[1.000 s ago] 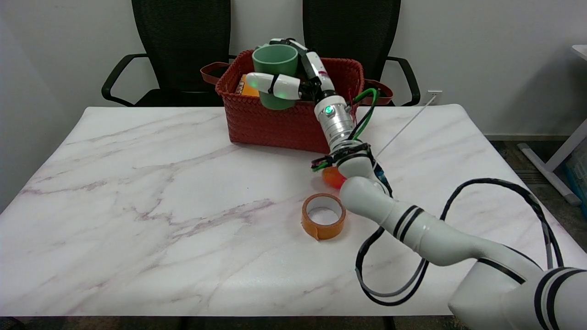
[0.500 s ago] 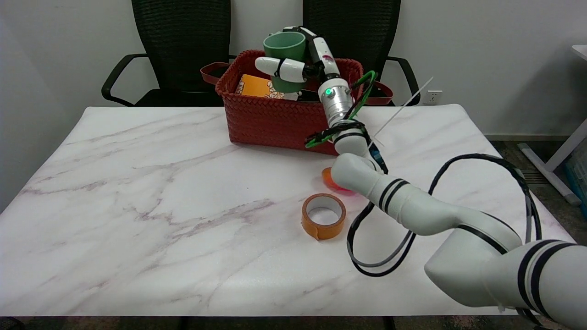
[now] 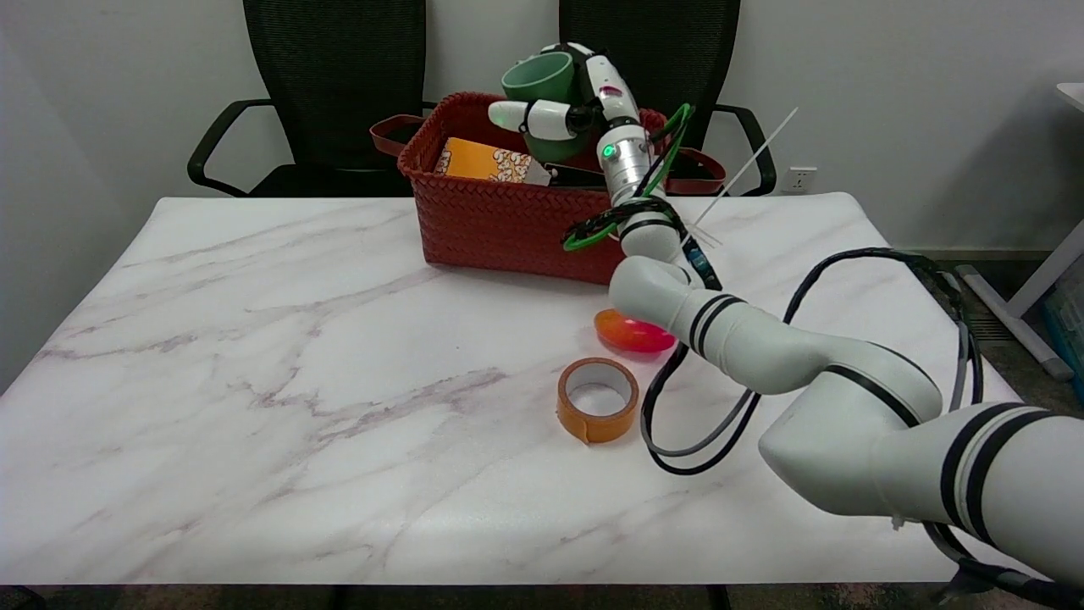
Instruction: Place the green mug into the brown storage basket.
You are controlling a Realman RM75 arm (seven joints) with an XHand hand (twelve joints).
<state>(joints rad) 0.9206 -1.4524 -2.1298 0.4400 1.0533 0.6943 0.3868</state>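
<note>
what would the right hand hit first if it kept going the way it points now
The right hand, holding the green mug above the brown storage basket, points up and away over the table's far side. Next in that line looks to be the black chair back, though depth is unclear from this one view.

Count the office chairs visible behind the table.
2: one black chair behind the table's left half, another behind its right half, past the brown storage basket. Others may be out of frame.
</note>
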